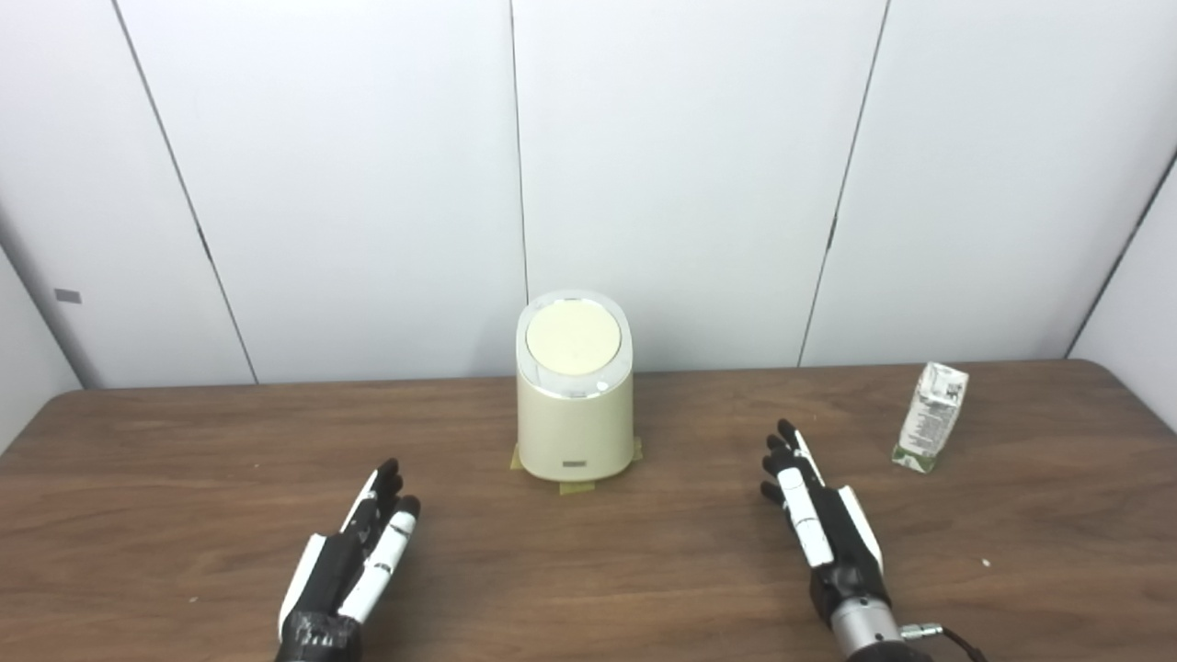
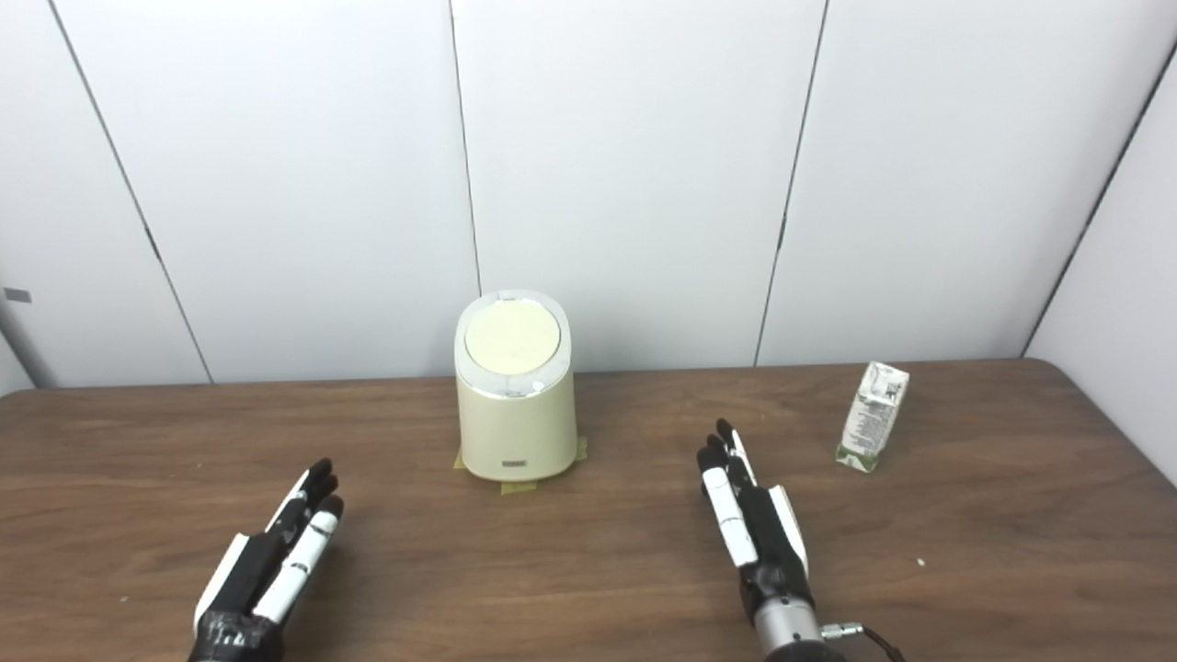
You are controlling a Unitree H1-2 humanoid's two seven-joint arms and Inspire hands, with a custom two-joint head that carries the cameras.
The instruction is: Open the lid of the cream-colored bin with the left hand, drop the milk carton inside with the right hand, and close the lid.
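Observation:
A cream-colored bin [image 1: 575,405] stands upright at the middle back of the wooden table, with its round lid [image 1: 572,336] shut. A small white and green milk carton [image 1: 932,416] stands upright at the right, near the back. My left hand [image 1: 359,552] is held open and empty just above the table, in front and to the left of the bin. My right hand [image 1: 818,510] is held open and empty just above the table between the bin and the carton, nearer to me than both.
The brown wooden table [image 1: 184,478] ends at a white panelled wall [image 1: 699,165] close behind the bin. Strips of tape [image 1: 579,487] mark the bin's base. A cable [image 1: 956,634] leaves my right wrist.

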